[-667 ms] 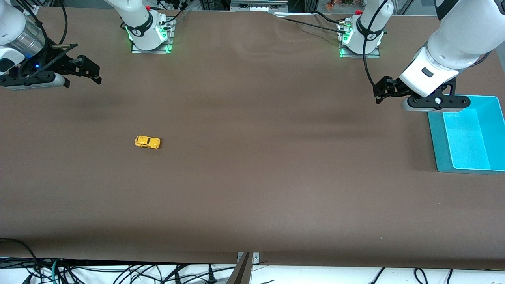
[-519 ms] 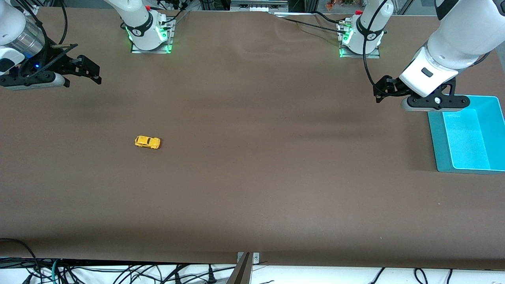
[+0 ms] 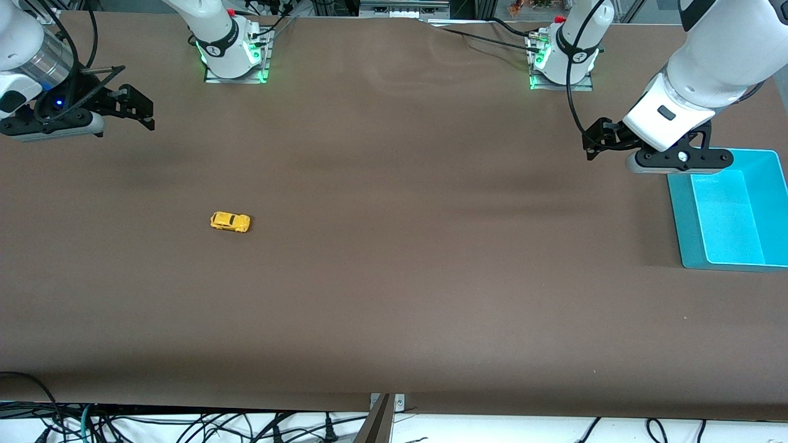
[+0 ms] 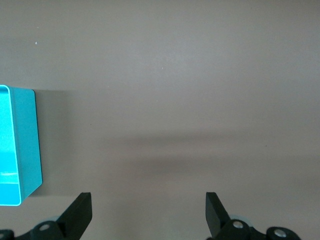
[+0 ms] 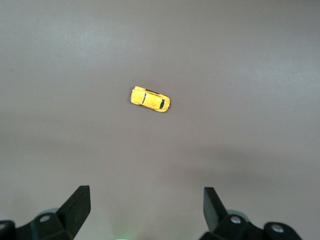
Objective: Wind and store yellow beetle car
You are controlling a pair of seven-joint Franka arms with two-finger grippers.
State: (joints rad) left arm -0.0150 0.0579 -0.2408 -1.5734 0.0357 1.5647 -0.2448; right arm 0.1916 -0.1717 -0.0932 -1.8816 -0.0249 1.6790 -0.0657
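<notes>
- The yellow beetle car (image 3: pixel 230 222) stands on its wheels on the brown surface (image 3: pixel 394 277), toward the right arm's end, with nothing touching it.
- The right end effector (image 3: pixel 126 111) hangs in the air over the edge of the surface at the right arm's end. Its fingers are spread wide and hold nothing. In the right wrist view the car (image 5: pixel 150 99) lies ahead of the two fingertips (image 5: pixel 77 200), well apart from them.
- The left end effector (image 3: pixel 600 138) waits over the surface just beside the teal bin (image 3: pixel 680 227), which sits at the left arm's end. Its fingers are spread too and carry nothing.
- The bin looks empty, as far as its inside shows.
- I judge that the task is at its very start: the car is not yet gripped, not wound and not stored. The step in hand seems to be the approach of the right arm to the car.
- The next move probably calls for bringing the right end effector over the car, turning the fingers so they close across the narrow body, and then going down slowly.
- The car is much smaller than the fingers and has wheels, so I think a touch from one side may make it roll away. The grip should be centred.
</notes>
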